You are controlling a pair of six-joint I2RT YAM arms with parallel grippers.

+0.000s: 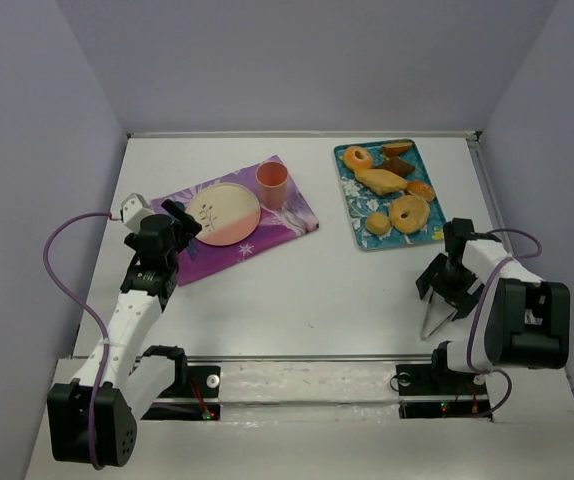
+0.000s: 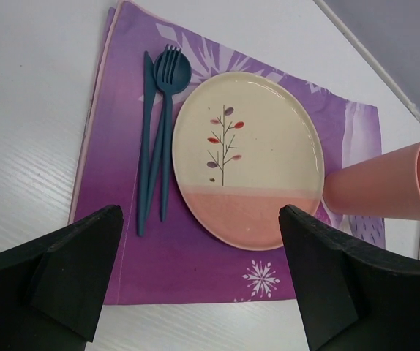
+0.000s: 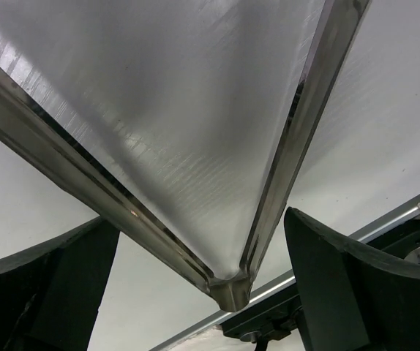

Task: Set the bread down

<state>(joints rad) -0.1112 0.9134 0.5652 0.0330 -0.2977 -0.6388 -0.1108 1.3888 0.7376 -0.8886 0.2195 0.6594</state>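
Note:
The bread, a small round golden bun, lies on the blue patterned tray at the back right, next to a ring donut. My right gripper is open in front of the tray, over metal tongs lying on the table. In the right wrist view the tongs spread in a V between my open fingers, and their hinge end is not gripped. My left gripper is open and empty over the left edge of the purple placemat, facing the plate.
An orange cup stands right of the plate on the placemat. A blue knife and fork lie left of the plate. The tray also holds another donut, a tan loaf and dark pastries. Grey walls enclose the table.

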